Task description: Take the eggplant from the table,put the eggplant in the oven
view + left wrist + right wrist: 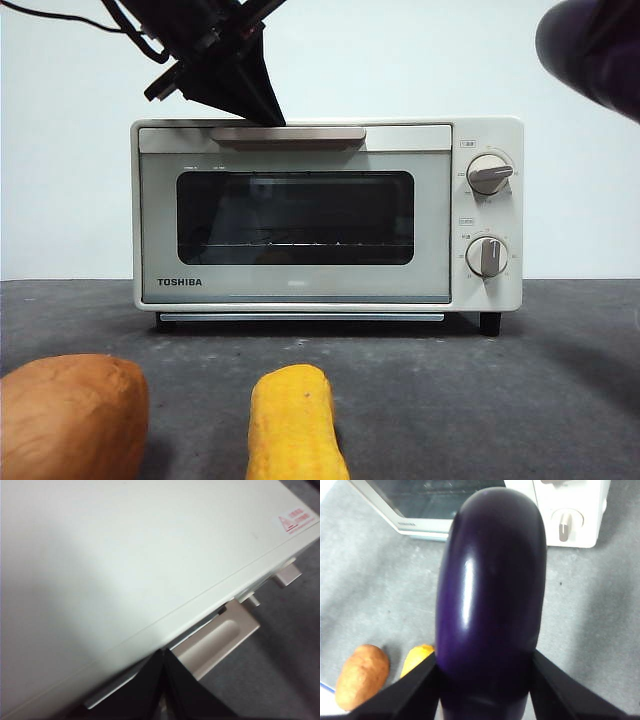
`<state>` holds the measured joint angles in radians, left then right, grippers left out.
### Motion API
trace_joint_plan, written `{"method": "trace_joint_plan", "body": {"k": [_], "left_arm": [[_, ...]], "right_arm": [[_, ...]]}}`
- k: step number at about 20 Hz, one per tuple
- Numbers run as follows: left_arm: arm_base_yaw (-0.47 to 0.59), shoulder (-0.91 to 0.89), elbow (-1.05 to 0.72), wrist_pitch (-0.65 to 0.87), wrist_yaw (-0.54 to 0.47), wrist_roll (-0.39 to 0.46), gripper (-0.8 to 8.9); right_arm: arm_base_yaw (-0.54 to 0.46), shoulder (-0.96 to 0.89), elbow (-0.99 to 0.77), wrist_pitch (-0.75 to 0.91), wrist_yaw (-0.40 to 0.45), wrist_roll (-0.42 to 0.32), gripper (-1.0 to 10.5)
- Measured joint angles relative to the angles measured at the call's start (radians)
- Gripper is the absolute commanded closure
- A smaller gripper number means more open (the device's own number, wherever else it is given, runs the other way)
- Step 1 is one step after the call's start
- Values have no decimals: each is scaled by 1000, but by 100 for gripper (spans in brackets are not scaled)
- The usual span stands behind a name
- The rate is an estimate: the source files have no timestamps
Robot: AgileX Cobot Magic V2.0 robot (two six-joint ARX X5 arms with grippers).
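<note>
The eggplant, glossy dark purple, is held above the table with my right gripper shut on it, one jaw on each side. In the front view only its rounded end shows, at the top right, higher than the oven. The cream Toshiba oven stands at the middle with its dark glass door closed. My left gripper comes down from the upper left, jaws shut, its tip at the beige handle. In the left wrist view the shut jaws meet beside the handle, under the oven's top.
An orange-brown sweet potato and a yellow corn cob lie on the table in front of the oven. Both also show left of the eggplant in the right wrist view, the sweet potato beside the corn. Two knobs sit on the oven's right panel.
</note>
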<state>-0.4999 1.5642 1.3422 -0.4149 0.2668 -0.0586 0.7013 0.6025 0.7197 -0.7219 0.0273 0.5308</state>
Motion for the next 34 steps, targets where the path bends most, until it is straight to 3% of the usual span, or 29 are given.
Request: {"method": "trace_joint_plan", "body": {"k": [4, 10, 19, 23, 28, 34], "left_arm": [[-13, 1, 12, -30, -18, 21, 806], [-76, 0, 42, -254, 80, 23, 806], [-140, -10, 33, -541, 72, 53, 806], [-146, -75, 33, -568, 63, 61, 806], [-100, -217, 24, -570, -156, 64, 806], [45, -422, -75, -572, -217, 56, 806]], "right_arm": [[0, -7, 0, 0, 3, 0, 853], [0, -6, 0, 0, 3, 0, 853], [0, -6, 0, 38, 2, -11, 853], [0, -5, 0, 89, -37, -62, 853], [0, 68, 3, 204, -188, -169, 853], [40, 331, 143, 177, -173, -315, 853]]}}
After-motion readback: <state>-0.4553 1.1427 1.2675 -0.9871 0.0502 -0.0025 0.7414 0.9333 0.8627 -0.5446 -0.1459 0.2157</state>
